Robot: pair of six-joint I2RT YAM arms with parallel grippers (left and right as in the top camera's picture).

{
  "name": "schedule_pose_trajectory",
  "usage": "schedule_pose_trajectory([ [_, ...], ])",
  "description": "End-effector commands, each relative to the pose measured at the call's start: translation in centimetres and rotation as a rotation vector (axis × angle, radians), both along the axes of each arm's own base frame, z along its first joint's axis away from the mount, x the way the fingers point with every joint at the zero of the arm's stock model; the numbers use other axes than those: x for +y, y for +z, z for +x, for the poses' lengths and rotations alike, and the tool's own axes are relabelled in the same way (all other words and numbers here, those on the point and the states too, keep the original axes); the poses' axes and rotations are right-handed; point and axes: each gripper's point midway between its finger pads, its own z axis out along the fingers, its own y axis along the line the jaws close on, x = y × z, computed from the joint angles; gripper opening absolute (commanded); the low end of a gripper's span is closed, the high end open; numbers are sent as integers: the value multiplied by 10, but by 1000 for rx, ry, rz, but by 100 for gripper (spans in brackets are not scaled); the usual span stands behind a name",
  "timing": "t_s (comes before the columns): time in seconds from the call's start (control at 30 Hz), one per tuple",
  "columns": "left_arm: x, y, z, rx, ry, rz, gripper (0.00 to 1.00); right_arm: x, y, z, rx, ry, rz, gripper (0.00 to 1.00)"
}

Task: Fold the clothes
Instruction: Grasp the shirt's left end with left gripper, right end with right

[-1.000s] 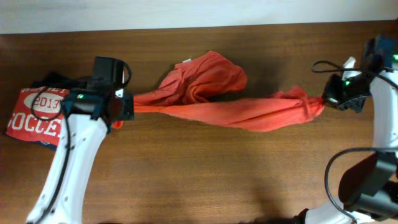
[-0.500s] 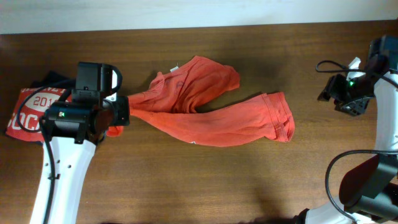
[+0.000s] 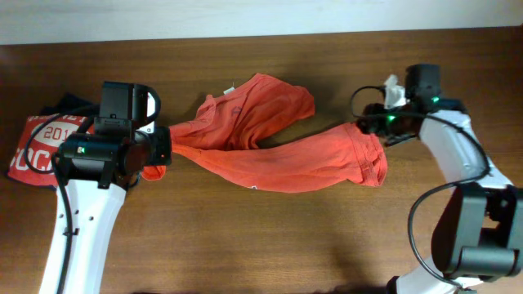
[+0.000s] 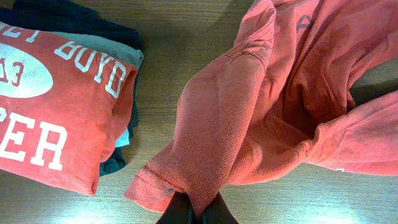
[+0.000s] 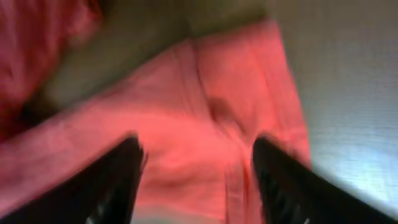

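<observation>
The orange-red T-shirt (image 3: 286, 163) lies crumpled mid-table, its long axis running 9 to 3 o'clock. The left gripper (image 3: 163, 149) pinches its 9 o'clock end. The right gripper (image 3: 370, 130), jaws wide and holding nothing, hovers over the 3 o'clock hem and is the nearer arm there. Bare table (image 3: 261, 245) toward 6 o'clock leaves spreading room; the folded stack (image 3: 37, 151) crowds 9 o'clock.

Brown wooden bench (image 3: 270, 245). Lying rumpled on it, an orange-red T-shirt (image 3: 261, 122). Just beside the T-shirt's narrow end, a folded stack (image 3: 33, 155), red printed shirt (image 4: 56, 124) on top, navy garment (image 4: 56, 15) beneath.
</observation>
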Motion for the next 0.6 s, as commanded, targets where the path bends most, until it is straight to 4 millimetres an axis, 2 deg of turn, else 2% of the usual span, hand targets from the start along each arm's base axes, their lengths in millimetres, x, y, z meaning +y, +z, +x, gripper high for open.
schedule_pose_trajectory([
  [0.0,1,6,2,-16,11,-11,0,22,-23,0,0,58,19,57],
  [0.1,1,6,2,-17,11,-11,0,35,-39,8,-9,89,9,57],
  [0.23,-2,5,2,-14,3,-27,0,29,-68,12,41,16,-32,57],
  [0.4,-2,5,2,-15,3,-26,1,29,-78,13,52,16,-32,46],
  [0.5,-2,5,2,-15,3,-26,0,30,-75,14,49,17,-28,18],
  [0.57,-2,5,2,-16,3,-26,0,30,-69,13,42,17,-28,4],
])
